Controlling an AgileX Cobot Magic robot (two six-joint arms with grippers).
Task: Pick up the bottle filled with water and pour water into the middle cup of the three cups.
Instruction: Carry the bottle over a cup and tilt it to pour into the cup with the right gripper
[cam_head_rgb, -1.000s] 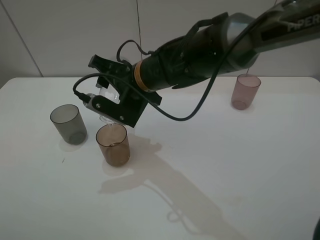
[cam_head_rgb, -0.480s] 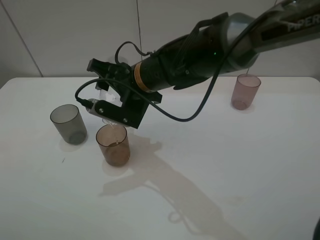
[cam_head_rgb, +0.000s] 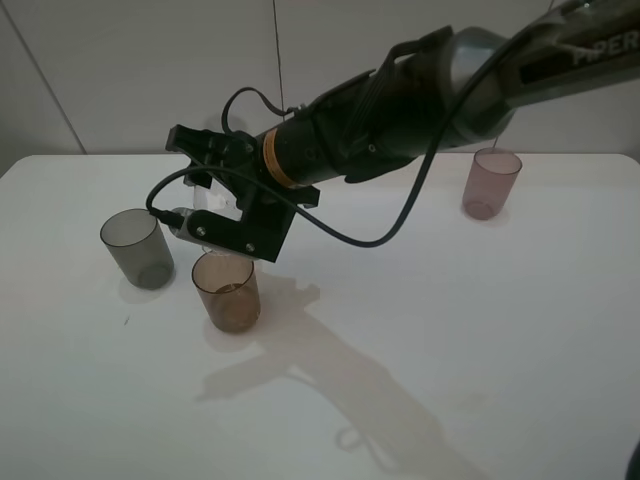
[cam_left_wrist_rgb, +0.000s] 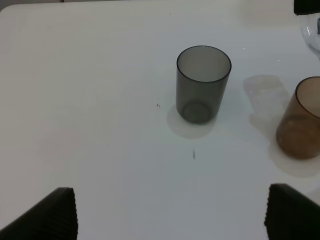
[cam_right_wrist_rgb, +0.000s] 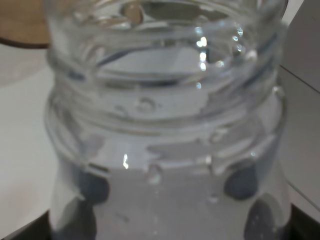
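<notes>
On the table (cam_head_rgb: 480, 350), three cups (cam_head_rgb: 136, 248), one bottle (cam_right_wrist_rgb: 165, 125), apparently above middle cup (cam_head_rgb: 227, 290)

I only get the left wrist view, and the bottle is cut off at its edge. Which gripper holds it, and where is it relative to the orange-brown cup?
Observer: The right gripper holds the bottle, just above and behind the orange-brown cup in the exterior high view.
Operator: Is its cap off?
Observer: Yes; the right wrist view shows an open threaded neck with droplets inside.
Operator: Where's the third cup?
Observer: The mauve-pink cup stands alone at the table's far right.
</notes>
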